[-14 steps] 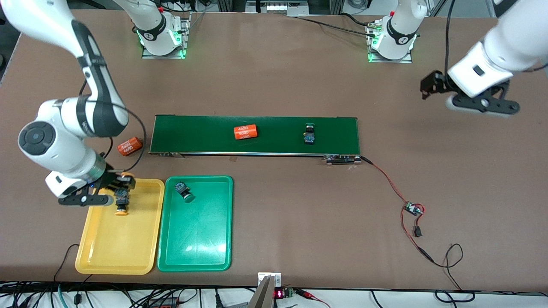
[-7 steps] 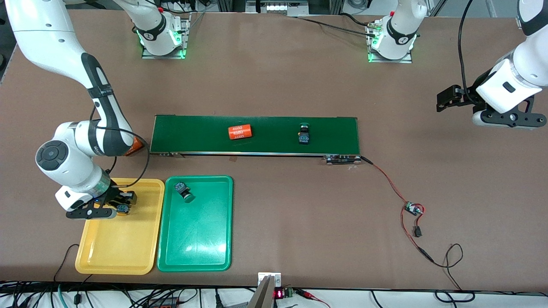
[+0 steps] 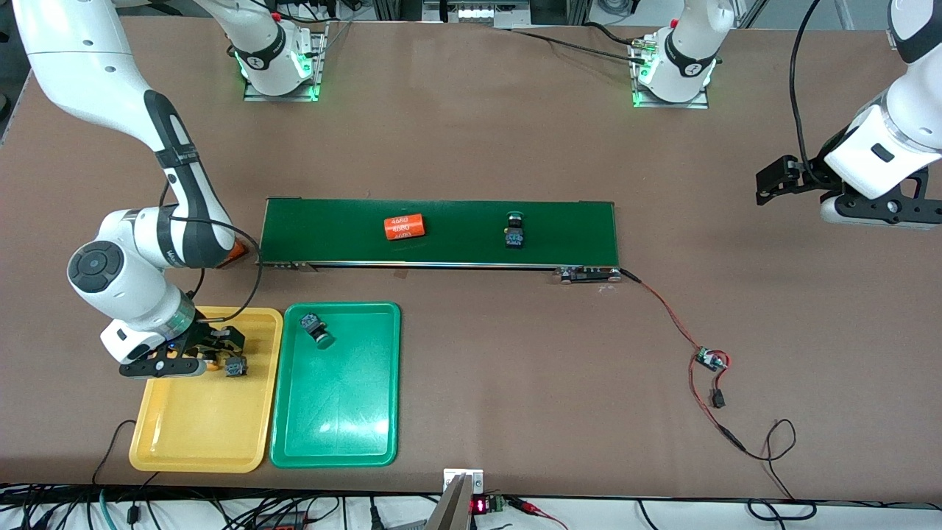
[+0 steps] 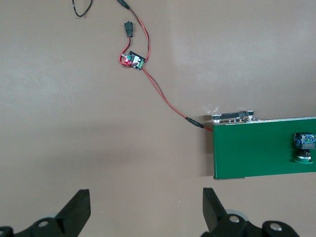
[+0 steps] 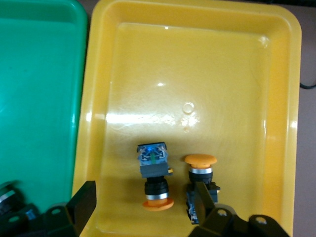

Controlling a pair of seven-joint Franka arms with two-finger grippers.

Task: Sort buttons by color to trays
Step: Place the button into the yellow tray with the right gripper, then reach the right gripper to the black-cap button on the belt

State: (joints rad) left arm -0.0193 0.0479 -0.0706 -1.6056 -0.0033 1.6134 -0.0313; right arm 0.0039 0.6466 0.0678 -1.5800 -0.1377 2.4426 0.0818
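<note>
Yellow-capped buttons (image 5: 156, 180) in yellow tray (image 5: 281, 113); green tray (image 3: 368, 442); dark-green belt (image 3: 441, 250).

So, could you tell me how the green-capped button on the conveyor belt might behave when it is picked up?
The green-capped button looks rigid, with a blocky dark body that probably grips securely. Its round cap suggests it could roll or pivot if nudged. Lying on its side on the conveyor belt, it seems unlikely to tip.

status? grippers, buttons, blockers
Right gripper open over yellow tray, two yellow buttons in it. Left gripper open, waiting. One green button on belt. No blockers.
</note>
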